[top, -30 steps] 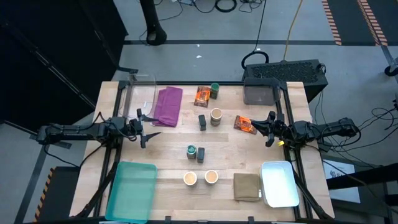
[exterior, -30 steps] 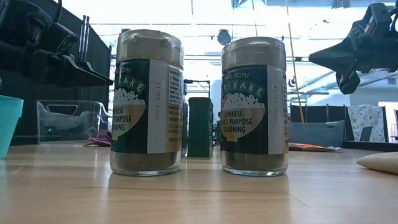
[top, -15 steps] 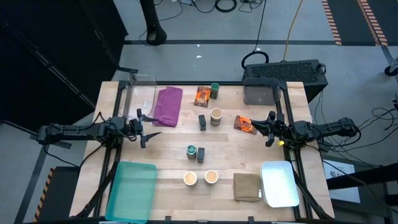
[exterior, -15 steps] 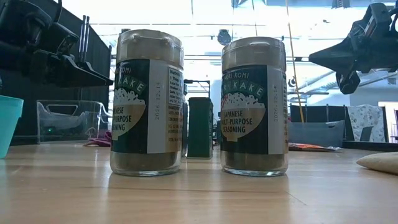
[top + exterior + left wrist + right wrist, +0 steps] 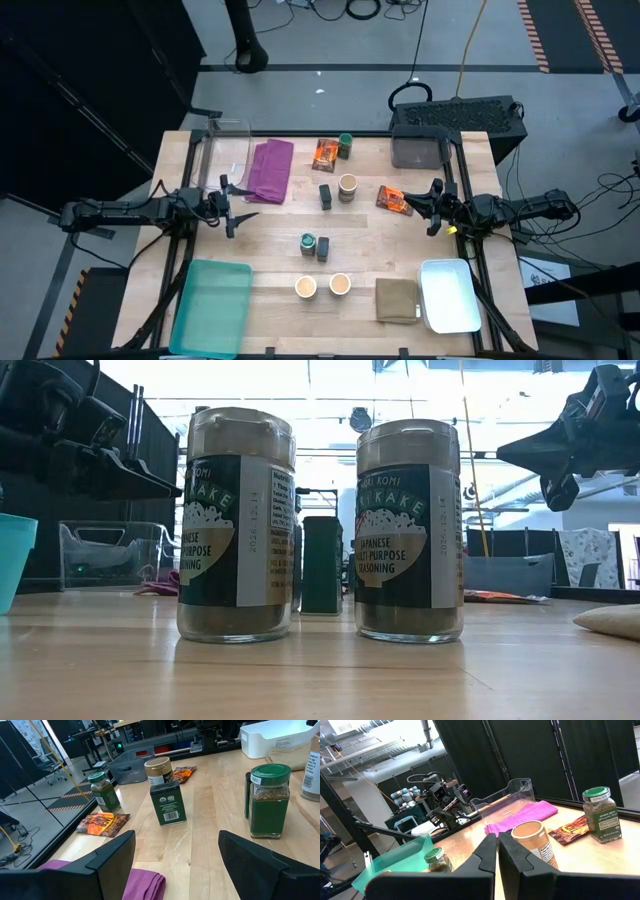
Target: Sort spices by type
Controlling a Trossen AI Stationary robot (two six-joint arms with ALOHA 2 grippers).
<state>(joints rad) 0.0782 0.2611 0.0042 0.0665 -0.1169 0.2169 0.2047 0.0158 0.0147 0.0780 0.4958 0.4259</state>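
Observation:
The spices stand spread over the middle of the table. Two orange packets point(image 5: 324, 153) point(image 5: 394, 199) lie flat. Two green-lidded jars point(image 5: 345, 145) point(image 5: 308, 243), two dark blocks point(image 5: 326, 195) point(image 5: 323, 247) and three tan-topped cups point(image 5: 347, 186) point(image 5: 305, 287) point(image 5: 339, 284) stand upright. My left gripper point(image 5: 232, 205) hovers open at the left edge beside the purple cloth point(image 5: 270, 170), nothing between its fingers point(image 5: 177, 840). My right gripper point(image 5: 432, 205) hovers shut at the right edge, just right of the nearer orange packet, its fingers point(image 5: 497, 847) together.
A clear bin point(image 5: 228, 150) stands far left and a grey bin point(image 5: 418, 150) far right. A teal tray point(image 5: 212, 305) sits near left and a white tray point(image 5: 449, 295) near right, with a folded olive cloth point(image 5: 397, 300) beside it.

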